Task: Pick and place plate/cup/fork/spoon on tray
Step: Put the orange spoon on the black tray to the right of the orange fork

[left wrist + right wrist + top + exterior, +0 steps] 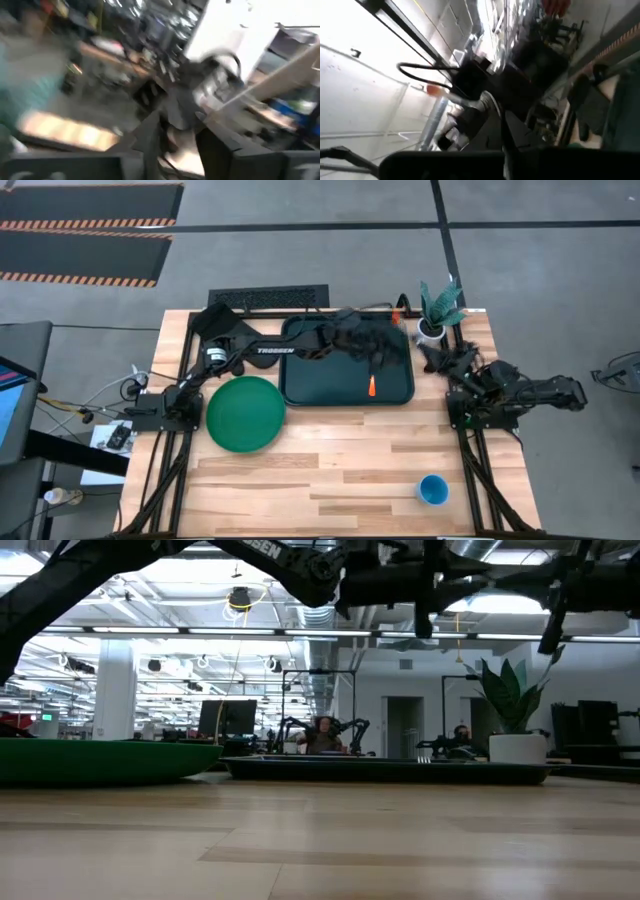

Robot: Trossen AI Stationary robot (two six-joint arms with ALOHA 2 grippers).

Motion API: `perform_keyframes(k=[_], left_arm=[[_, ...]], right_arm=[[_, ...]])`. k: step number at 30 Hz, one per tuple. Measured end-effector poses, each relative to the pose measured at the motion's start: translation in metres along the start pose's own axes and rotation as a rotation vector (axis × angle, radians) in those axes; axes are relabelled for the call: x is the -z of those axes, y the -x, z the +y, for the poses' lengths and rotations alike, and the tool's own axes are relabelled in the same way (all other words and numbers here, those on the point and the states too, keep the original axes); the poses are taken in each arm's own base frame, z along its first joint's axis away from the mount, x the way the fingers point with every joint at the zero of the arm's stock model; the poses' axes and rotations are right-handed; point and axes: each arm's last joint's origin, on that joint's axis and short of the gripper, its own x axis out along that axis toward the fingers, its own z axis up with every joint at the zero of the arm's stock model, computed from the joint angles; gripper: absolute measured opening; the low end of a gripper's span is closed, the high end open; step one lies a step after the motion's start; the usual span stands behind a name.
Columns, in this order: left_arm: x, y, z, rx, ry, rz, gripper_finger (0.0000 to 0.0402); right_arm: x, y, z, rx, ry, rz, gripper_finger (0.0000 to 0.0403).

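The dark tray (320,380) lies at the table's far middle and shows edge-on in the low view (380,770). A short orange handle (372,387) shows over the tray's near right part; fork or spoon, I cannot tell. My left gripper (378,358) is above the tray, just far of that handle. In the blurred left wrist view its fingers (150,137) stand apart with nothing between them. The green plate (245,413) rests on the table left of the tray. The blue cup (433,490) stands near the near right corner. My right gripper (440,360) is shut over the tray's right edge, beside the left one.
A white pot with a green plant (435,315) stands at the tray's far right corner, close to both grippers. My left arm (270,350) lies across the tray's far left. Bare wood runs between the plate and the cup.
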Motion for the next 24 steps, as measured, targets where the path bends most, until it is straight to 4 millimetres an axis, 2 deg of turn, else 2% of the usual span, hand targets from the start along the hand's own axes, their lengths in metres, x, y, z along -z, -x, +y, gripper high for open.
perform_keyframes(k=[3, 5, 9, 14, 18, 24], left_arm=[[0.016, 0.001, 0.005, 0.141, 0.156, 0.179, 0.0145], [0.019, 0.005, 0.009, 0.205, 0.231, 0.272, 0.0163], [0.022, 0.017, 0.024, 0.202, 0.341, 0.408, 0.0182], [0.030, 0.030, 0.031, 0.226, 0.449, 0.557, 0.0184], [0.022, 0.045, 0.029, 0.201, 0.420, 0.620, 0.0183], [-0.002, 0.074, 0.011, 0.101, 0.314, 0.700, 0.0183]], right_arm=[[-0.008, -0.001, 0.010, 0.000, 0.019, -0.124, 0.0002], [-0.009, -0.002, 0.012, 0.025, 0.096, -0.135, 0.0001], [-0.020, -0.005, 0.028, 0.024, 0.194, -0.191, 0.0001], [-0.027, -0.008, 0.037, 0.173, 0.328, -0.160, 0.0001], [-0.036, -0.006, 0.045, 0.314, 0.440, -0.160, 0.0001], [-0.055, 0.004, 0.073, 0.478, 0.596, -0.150, 0.0001]])
